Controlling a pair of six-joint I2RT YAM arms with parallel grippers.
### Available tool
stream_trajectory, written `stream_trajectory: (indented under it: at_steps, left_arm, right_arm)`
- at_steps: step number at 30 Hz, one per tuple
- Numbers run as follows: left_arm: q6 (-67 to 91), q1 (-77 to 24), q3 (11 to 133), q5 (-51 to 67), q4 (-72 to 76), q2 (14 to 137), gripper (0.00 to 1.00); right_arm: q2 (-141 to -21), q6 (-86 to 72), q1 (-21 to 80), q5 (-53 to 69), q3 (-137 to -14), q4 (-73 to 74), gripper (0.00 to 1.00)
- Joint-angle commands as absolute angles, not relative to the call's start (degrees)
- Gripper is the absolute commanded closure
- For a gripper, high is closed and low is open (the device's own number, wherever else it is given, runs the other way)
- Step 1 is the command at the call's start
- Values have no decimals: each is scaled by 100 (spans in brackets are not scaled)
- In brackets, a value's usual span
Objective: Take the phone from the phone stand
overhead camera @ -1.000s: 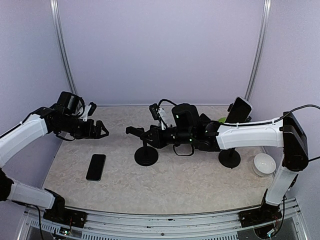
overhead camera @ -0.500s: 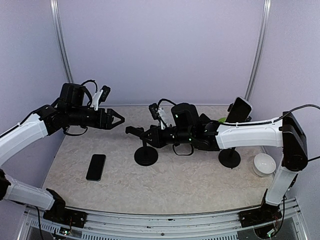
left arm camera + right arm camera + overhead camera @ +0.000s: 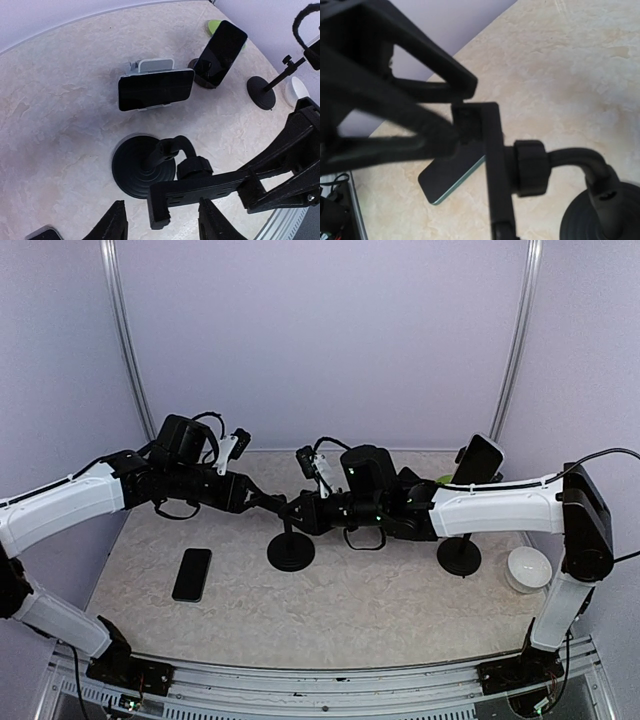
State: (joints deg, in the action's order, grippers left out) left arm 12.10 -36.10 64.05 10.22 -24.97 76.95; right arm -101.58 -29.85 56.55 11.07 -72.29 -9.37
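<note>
A black phone stand stands mid-table; its clamp bar holds no phone. A dark phone lies flat on the table to its left and also shows in the right wrist view. My right gripper is shut on the right end of the clamp bar. My left gripper is open, with its fingertips on either side of the bar's left end. In the right wrist view the bar runs down the middle and the left gripper's fingers fill the upper left.
A second stand at the right holds a black phone. A third phone sits in a white holder behind the middle stand. A white bowl is at the far right, and a green object lies at the back.
My left arm has swung from the left side to the middle, bringing its open gripper up to the clamp bar. The right arm and the stand have barely moved.
</note>
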Motion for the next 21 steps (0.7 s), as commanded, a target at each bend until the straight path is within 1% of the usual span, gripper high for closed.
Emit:
stream_trajectory:
  at_steps: [1, 7, 10, 13, 14, 16, 18, 20, 21]
  left_arm:
    - [1009, -3647, 6592, 674, -2516, 7872, 55]
    - [761, -3644, 6634, 678, -2536, 8094, 64]
    - [771, -3646, 6663, 756, -2460, 8120, 75]
    - [843, -3642, 6630, 842, -2366, 8072, 83]
    - [862, -3643, 6611, 866, -2338, 8037, 86]
    - [905, -3633, 6588, 883, -2317, 7966, 92]
    - [930, -3590, 6573, 930, -2308, 7913, 100]
    - [940, -3542, 6560, 933, -2307, 7878, 100]
    - [948, -3522, 6556, 939, -2297, 7856, 100]
  right_arm:
    - [-10213, -2939, 5638, 1228, -7470, -1039, 100]
    - [-10246, -2936, 5641, 1272, -7488, -1029, 100]
    - [-10250, -2928, 5642, 1282, -7507, -1022, 100]
    - [-10257, -2925, 5637, 1270, -7525, -995, 100]
    - [-10259, -2918, 5641, 1267, -7533, -983, 98]
    - [-10266, -2909, 5638, 1269, -7557, -955, 92]
    - [-10266, -2879, 5635, 1255, -7595, -914, 83]
    - [-10266, -2830, 5642, 1247, -7626, -885, 75]
    - [-10261, -2817, 5638, 1228, -7638, -874, 69]
